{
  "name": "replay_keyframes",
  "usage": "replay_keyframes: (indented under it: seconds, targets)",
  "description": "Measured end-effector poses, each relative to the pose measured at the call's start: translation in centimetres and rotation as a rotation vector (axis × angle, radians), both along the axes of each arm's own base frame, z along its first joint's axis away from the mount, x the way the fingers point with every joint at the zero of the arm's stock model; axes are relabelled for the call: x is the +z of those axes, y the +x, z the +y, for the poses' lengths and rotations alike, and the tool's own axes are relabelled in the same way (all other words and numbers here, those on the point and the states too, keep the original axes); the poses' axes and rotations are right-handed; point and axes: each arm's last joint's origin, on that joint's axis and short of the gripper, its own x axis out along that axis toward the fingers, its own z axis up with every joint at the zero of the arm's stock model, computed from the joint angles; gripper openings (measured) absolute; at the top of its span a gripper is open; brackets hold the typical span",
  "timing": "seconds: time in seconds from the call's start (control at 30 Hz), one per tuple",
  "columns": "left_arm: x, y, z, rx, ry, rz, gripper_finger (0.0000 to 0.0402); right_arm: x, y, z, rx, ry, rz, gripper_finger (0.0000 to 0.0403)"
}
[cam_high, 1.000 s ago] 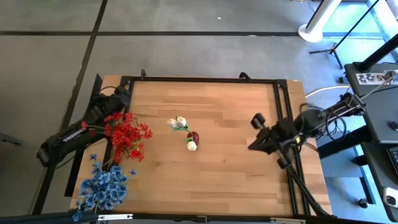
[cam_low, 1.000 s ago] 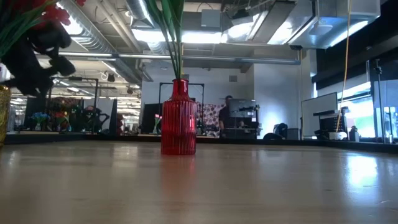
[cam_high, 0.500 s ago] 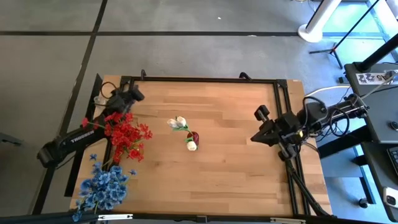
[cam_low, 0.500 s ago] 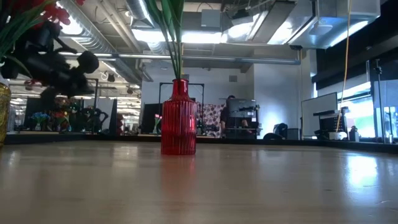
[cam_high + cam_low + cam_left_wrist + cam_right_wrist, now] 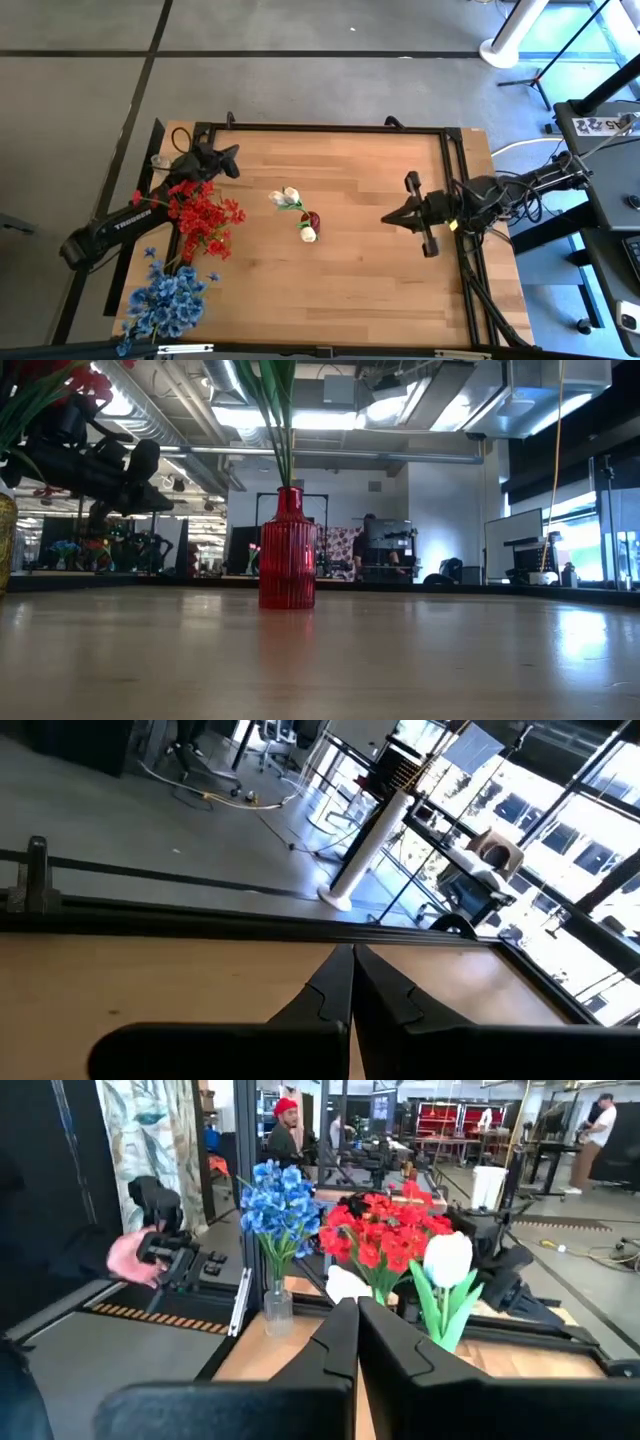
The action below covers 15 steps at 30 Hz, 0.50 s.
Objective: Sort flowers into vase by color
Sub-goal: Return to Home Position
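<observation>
By left edge of desk (image 5: 360,290), flowers (image 5: 205,222) look light, floppy, best pinched mid-stem; left gripper (image 5: 232,155) and right gripper (image 5: 388,219) closed, empty.

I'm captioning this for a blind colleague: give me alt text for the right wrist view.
Beyond the shut right gripper, three bunches stand on the table: blue flowers in a transparent vase, red flowers, and white tulips. A person's hand holds a dark device nearby.

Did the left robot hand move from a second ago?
Yes. In the high view, the left gripper has swung inward over the wood, closer to the white flowers, which stayed put.
</observation>
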Motion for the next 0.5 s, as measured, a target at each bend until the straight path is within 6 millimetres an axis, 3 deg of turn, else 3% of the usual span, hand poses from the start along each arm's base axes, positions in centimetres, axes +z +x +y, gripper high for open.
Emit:
replay_keyframes:
  seconds: [0.13,0.3,0.5]
  targets:
    - [0.2,-0.1,0.1,0.028,0.016,-0.011,0.0000,-2.6,0.8,-0.7,-0.013,0.066,-0.037,0.0012]
    - [0.4,-0.3,0.2,0.118,0.039,-0.017,0.0000,-7.9,1.0,-2.4,0.020,0.115,-0.158,0.0012]
    - [0.5,0.4,-0.4,-0.191,0.172,0.135,0.0000,-12.3,-0.7,-3.8,-0.020,0.129,-0.283,0.0012]
